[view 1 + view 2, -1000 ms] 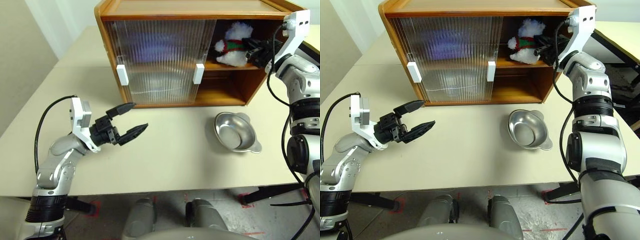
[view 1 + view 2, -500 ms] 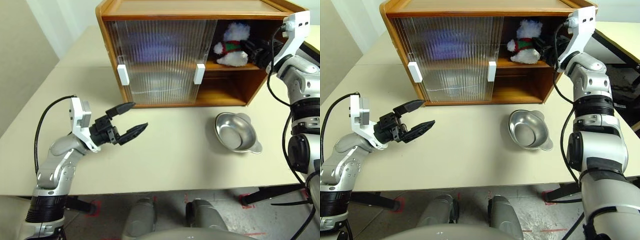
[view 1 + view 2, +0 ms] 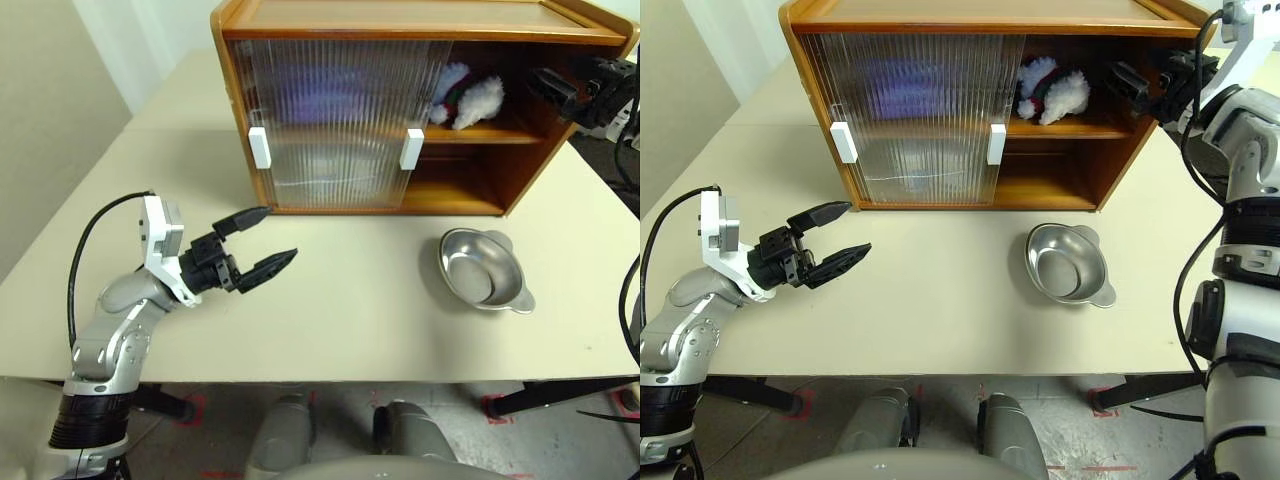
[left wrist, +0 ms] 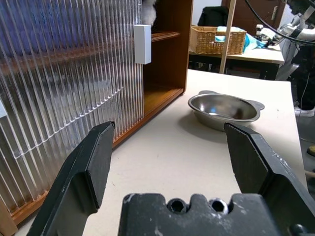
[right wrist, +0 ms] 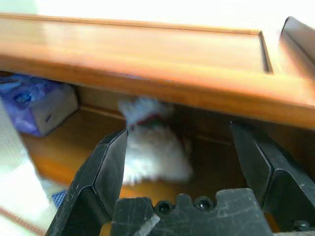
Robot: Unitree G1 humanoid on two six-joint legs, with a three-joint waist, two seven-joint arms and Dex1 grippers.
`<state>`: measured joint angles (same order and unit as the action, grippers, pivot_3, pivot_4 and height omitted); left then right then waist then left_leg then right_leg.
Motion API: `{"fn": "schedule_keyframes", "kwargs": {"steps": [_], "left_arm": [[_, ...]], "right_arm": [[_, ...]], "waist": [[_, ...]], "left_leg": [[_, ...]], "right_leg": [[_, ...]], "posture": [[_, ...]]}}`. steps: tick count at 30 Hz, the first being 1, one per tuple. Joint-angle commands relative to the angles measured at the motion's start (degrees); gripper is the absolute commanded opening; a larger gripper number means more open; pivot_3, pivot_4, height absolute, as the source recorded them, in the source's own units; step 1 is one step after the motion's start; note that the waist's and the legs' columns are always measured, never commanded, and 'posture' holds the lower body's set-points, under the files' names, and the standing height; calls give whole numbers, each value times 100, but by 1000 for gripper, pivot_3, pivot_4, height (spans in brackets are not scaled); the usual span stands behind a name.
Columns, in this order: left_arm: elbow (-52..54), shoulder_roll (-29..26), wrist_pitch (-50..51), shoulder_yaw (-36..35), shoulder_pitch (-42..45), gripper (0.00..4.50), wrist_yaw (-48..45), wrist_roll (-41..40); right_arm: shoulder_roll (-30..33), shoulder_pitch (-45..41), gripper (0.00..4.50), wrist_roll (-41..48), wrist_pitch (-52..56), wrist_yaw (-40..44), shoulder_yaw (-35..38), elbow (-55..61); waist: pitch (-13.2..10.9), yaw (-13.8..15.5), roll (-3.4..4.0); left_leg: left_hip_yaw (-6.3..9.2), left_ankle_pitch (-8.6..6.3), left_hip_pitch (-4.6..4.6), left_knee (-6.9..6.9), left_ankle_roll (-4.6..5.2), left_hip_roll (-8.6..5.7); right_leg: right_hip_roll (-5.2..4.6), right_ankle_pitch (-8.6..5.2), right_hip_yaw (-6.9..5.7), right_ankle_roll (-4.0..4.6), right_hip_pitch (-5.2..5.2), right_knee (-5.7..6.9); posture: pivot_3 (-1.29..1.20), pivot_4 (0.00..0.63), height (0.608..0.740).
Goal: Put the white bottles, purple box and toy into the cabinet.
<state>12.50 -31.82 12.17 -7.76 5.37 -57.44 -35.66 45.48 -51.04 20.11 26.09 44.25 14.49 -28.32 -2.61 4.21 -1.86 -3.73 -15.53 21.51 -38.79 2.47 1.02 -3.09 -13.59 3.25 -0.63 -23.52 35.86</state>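
Observation:
The toy, a white plush bear with a red-and-green scarf, lies tipped over on the upper shelf in the open right half of the cabinet. My right gripper hangs open just outside that opening, to the right of the toy and apart from it. In the right wrist view the toy shows between the open fingers, with the purple box further in on the same shelf. The white bottles are hidden. My left gripper is open and empty above the table's left front.
A bare metal bowl stands on the beige table in front of the cabinet's open side. Two ribbed translucent doors with white handles cover the cabinet's left and middle. A wicker basket sits on another table.
My right gripper has opened, let go of the toy and drawn back out of the cabinet to the right. The toy has tipped over on the shelf. The left arm kept still.

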Motion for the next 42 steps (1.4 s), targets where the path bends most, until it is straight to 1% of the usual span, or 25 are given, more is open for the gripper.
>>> {"fn": "schedule_keyframes", "kwargs": {"steps": [1,4,8,10,12,15,18,20,22,24,27,32,38,42], "left_arm": [[-58,-31,32,84,53,4500,-75,54],[-64,-30,22,78,46,4500,-107,53],[-68,-28,15,76,29,4500,-139,55],[-67,-22,11,68,15,4500,-149,51],[-71,-10,-3,64,-17,4500,-165,51],[-86,9,-14,88,-49,4500,-199,57],[-141,34,-18,169,23,4500,-250,89],[-147,37,-7,203,87,4500,-260,100],[-153,29,-3,202,116,4500,-251,88],[-146,17,-5,193,110,4500,-246,78],[-112,-7,6,180,74,4500,-245,68],[-82,-4,7,187,16,4500,-228,72],[57,21,84,244,-6,4500,-142,51],[32,6,118,255,31,4500,-127,48]], "right_arm": [[204,430,4483,369,861,342,63,610],[456,889,4483,938,1877,869,74,1249],[1097,1728,4483,1708,3234,1596,147,2014],[1421,2240,4483,2051,3848,1849,303,2194],[1596,2748,4483,2187,4109,1965,487,2158],[1371,3135,4483,2243,4167,1675,742,2067],[813,3497,4483,2048,3942,1155,826,1818],[534,3636,4483,2149,4138,910,991,1785],[411,3790,4483,2348,4493,820,1152,1830],[379,4018,4483,2469,4810,774,1264,1773],[385,4301,4483,2571,5127,745,1395,1678],[307,4643,4483,2595,5124,721,1523,1619],[260,4803,4483,2704,5321,670,1517,1773],[120,4728,4483,2879,5565,569,1527,1968]], "waist": [[0,-6,0],[0,-16,1],[-1,-13,2],[-2,-11,-1],[-5,-11,-8],[-6,-25,-11],[3,-67,-28],[5,-75,-33],[-1,-72,-13],[-1,-61,-6],[-5,-37,-18],[-6,-29,-19],[-18,-31,-25],[-23,-43,-32]], "left_leg": [[0,0,0,0,0,1],[-1,0,0,0,0,6],[0,0,1,1,1,10],[0,0,1,0,1,9],[-1,0,0,-4,1,8],[-2,1,-6,-13,3,6],[-11,2,-18,-15,5,7],[-9,2,-24,-15,5,9],[-11,6,-18,-16,11,2],[-12,8,-16,-16,15,-2],[-4,8,-11,-15,15,-2],[-5,6,-7,-15,18,-7],[-5,6,-12,-15,18,-5],[-5,6,-11,-15,18,-5]], "right_leg": [[0,0,0,0,0,-1],[3,-1,1,1,0,0],[15,-3,-2,2,-1,0],[18,-8,-3,-2,-1,-1],[21,-14,-2,-7,4,-4],[22,-23,0,-26,14,-4],[29,-24,11,-30,20,-1],[36,-24,11,-29,25,2],[33,-22,16,-31,21,3],[31,-13,19,-50,20,2],[33,-21,17,-53,20,0],[28,-25,19,-60,20,-4],[29,-25,18,-60,22,-2],[30,-25,18,-60,21,-3]], "posture": [[134,19,740],[135,18,740],[136,17,740],[140,20,740],[132,23,740],[132,23,740],[122,21,740],[122,21,740],[132,19,740],[134,21,740],[140,25,740],[142,33,740],[133,40,740],[133,40,740]]}}
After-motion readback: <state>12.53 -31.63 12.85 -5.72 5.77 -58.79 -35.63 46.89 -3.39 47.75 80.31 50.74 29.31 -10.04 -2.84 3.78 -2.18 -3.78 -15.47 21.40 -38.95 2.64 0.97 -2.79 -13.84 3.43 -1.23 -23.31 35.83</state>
